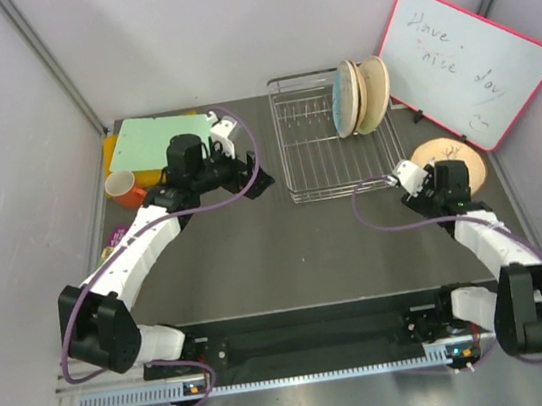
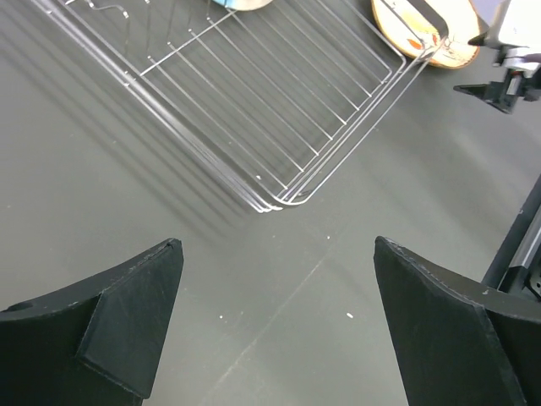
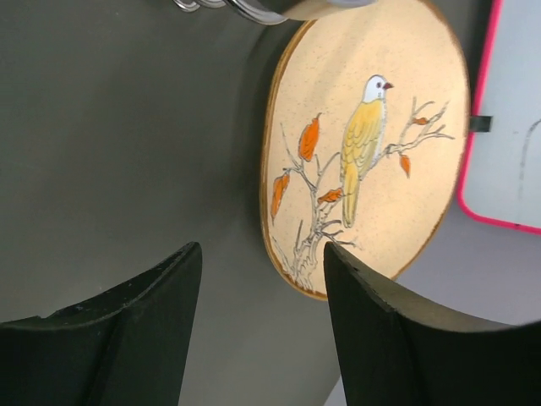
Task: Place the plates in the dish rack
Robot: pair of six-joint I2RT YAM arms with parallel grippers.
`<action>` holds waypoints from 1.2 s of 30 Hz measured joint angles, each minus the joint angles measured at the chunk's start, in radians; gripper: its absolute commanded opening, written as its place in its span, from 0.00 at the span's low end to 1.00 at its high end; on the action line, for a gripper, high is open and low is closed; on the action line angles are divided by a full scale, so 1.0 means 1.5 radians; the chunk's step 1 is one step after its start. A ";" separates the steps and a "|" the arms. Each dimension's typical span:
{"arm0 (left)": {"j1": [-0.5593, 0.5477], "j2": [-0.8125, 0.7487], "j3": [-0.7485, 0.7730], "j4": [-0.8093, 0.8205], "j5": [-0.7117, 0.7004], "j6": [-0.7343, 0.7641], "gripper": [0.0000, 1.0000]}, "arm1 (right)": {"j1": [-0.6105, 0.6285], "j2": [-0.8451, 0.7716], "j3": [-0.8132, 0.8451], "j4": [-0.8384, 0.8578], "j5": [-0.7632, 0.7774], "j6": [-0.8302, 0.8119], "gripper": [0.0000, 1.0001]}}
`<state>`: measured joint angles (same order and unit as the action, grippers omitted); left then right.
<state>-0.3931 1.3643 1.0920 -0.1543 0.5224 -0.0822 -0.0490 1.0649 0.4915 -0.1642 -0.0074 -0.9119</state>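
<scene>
Three plates [image 1: 361,95] stand on edge at the far right of the one dish rack [image 1: 321,161], overlapping so their drawings are hidden. A fourth, the peach plate [image 3: 372,144], lies flat on the table [image 1: 288,251] beside the rack, partly covered by the right claw [image 3: 262,254] in the top view. The right claw is half open and the left claw [image 2: 277,245] gapes wide, both holding nothing.

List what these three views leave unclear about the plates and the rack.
1. Top view: the plates standing in the dish rack overlap, so their drawings and slots are hidden.
2. Top view: the right gripper covers the near part of the flat plate.
3. Left wrist view: the top edge cuts off those standing plates, leaving a sliver.
</scene>
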 measured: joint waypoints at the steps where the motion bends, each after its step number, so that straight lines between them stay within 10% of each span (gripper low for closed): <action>1: 0.003 0.000 0.000 -0.003 0.000 0.002 0.99 | 0.000 0.029 0.000 0.020 0.006 0.003 0.60; 11: 0.022 0.006 0.000 -0.013 -0.003 0.002 0.99 | 0.000 0.169 0.006 0.139 0.054 0.011 0.35; 15: 0.029 0.013 0.000 -0.013 -0.003 0.002 0.99 | 0.000 0.175 0.000 0.164 0.069 0.009 0.00; 21: 0.032 0.014 0.000 -0.015 -0.003 0.002 0.99 | 0.000 0.113 -0.079 0.203 0.080 -0.042 0.00; 31: 0.032 0.014 -0.003 -0.010 -0.011 0.002 0.99 | -0.004 -0.353 -0.125 -0.200 -0.037 -0.185 0.00; 36: 0.034 0.014 -0.024 -0.003 -0.018 -0.001 0.99 | -0.004 -0.421 -0.100 -0.410 -0.145 -0.349 0.00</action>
<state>-0.3428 1.3849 1.0561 -0.1585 0.4961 -0.0837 -0.0547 0.4339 0.3416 -0.7788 -0.2249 -1.4349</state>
